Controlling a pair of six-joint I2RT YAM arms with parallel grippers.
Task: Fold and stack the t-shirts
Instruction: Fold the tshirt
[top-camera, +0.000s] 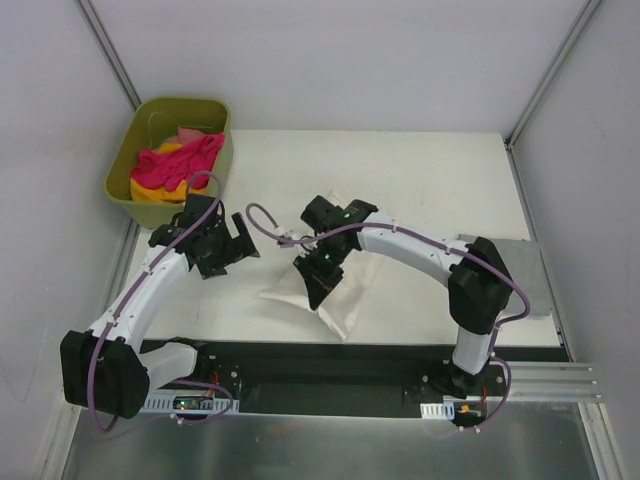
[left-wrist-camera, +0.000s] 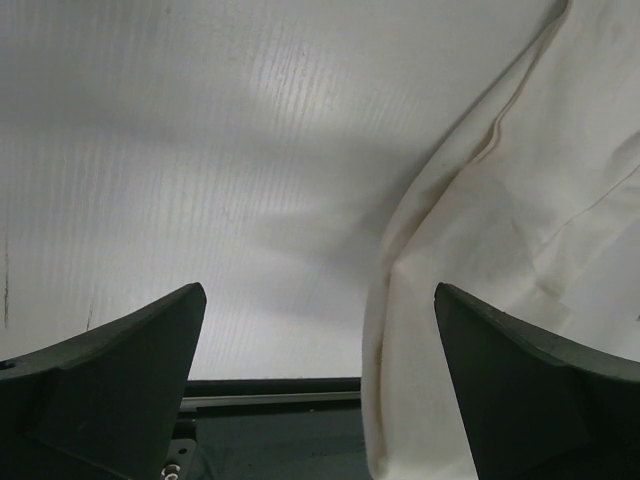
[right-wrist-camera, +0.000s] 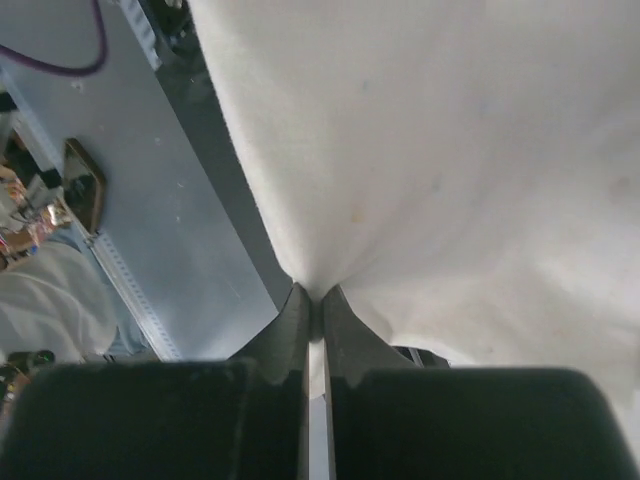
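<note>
A large cream-white t-shirt (top-camera: 350, 290) lies rumpled in the middle of the table. My right gripper (top-camera: 314, 293) is shut on a pinch of its near-left edge; in the right wrist view the jaws (right-wrist-camera: 312, 297) are pressed together on the cloth (right-wrist-camera: 430, 150), which rises from them. My left gripper (top-camera: 245, 240) hangs open to the shirt's left with nothing in it. Its wrist view shows the two fingers wide apart (left-wrist-camera: 318, 295), with the shirt's edge (left-wrist-camera: 520, 200) nearer the right one. Pink (top-camera: 180, 162), yellow (top-camera: 152, 192) and red t-shirts sit heaped in the tub. A flat grey plate (top-camera: 522, 280) lies at the right.
The olive-green tub (top-camera: 222, 160) stands at the table's far left corner. The right arm (top-camera: 420, 250) arches over the cream shirt. A black rail (top-camera: 330, 352) runs along the near table edge, and white walls stand on three sides.
</note>
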